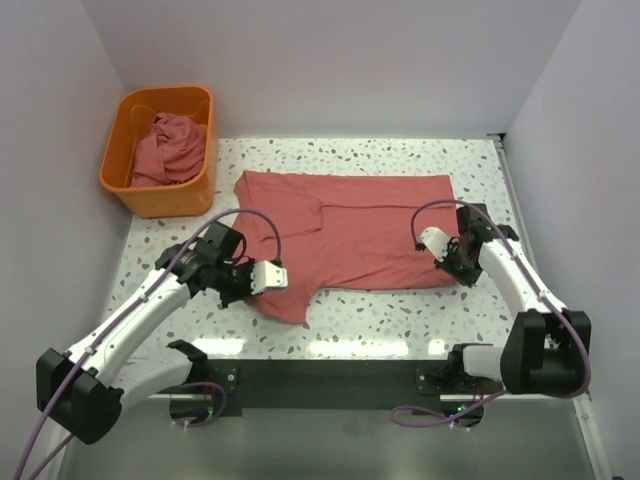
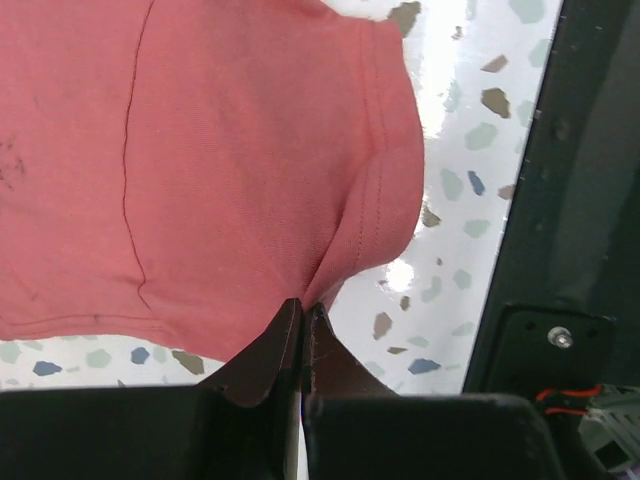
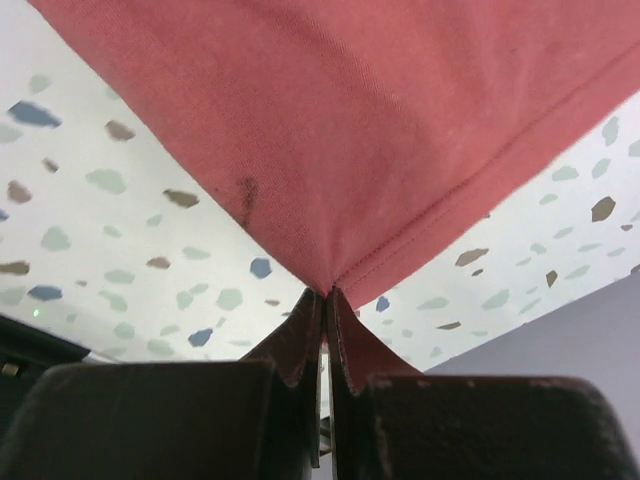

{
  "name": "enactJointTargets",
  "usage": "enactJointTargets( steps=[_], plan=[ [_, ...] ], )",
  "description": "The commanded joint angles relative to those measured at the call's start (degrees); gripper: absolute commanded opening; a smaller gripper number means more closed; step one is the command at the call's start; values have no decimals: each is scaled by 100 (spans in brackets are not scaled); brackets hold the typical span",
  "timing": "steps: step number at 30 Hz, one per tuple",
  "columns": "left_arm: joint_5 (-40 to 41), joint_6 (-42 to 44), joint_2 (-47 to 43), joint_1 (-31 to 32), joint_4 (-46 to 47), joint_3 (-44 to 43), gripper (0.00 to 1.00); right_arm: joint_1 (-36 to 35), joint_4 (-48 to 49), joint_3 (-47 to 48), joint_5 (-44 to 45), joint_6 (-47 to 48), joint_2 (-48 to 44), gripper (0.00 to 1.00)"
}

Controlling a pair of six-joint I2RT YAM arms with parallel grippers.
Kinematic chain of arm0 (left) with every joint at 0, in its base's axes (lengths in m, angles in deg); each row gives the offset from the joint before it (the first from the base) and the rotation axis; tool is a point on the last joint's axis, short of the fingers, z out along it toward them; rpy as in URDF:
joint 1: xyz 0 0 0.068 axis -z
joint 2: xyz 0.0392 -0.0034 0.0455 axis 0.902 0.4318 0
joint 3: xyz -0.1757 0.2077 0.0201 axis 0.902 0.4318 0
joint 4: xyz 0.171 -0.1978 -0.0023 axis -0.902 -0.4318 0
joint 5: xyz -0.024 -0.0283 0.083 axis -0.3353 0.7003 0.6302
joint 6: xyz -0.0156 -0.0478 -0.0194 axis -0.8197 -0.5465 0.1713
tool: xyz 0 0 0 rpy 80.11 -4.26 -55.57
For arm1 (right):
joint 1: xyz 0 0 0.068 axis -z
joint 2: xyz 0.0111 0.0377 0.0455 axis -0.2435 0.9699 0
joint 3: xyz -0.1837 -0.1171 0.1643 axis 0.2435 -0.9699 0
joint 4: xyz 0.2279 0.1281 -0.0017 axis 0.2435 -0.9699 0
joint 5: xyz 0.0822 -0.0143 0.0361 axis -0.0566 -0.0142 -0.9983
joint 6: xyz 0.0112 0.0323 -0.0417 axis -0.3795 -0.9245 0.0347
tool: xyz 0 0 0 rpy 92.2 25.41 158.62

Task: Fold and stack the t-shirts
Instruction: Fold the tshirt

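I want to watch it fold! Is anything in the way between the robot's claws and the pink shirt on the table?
Nothing visible is. The left gripper and the right gripper are both shut on the spread t-shirt, pinching its near edge. The orange basket sits off at the far left corner, out of the way.

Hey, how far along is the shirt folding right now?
Early. Done: the spread t-shirt's far side is folded in over its body. In hand: left jaws are shut on its near sleeve, right jaws on its near hem corner. Left: folding the rest of it, then the crumpled t-shirt in the orange basket. No stack exists yet.
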Motion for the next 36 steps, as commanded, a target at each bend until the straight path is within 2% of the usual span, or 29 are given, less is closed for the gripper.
enactJointTargets(
  steps=[1, 4, 7, 14, 20, 30, 36],
  plan=[
    [-338, 35, -299, -28, -814, -307, 0, 169, -733, 5, -106, 420, -526, 0],
    [-408, -35, -492, -115, -1148, -649, 0, 416, -935, 57, -106, 683, -772, 0],
    [-373, -35, -344, -265, -1193, -1089, 0, 644, -953, 277, -273, 807, -554, 0],
    [206, -88, 639, -485, -96, -1555, 0, 706, -875, 1234, -615, 561, 685, 0],
    [462, -26, 1483, -809, 740, -1889, 0, 706, -787, 2227, -572, 482, 1607, 0],
    [471, 202, 2838, -1109, 1241, -2759, 0, 698, -593, 2940, -387, 465, 2662, 0],
    [444, 281, 3488, -1188, 1347, -3181, 0, 706, -435, 3204, -326, 237, 2997, 0]
  ],
)
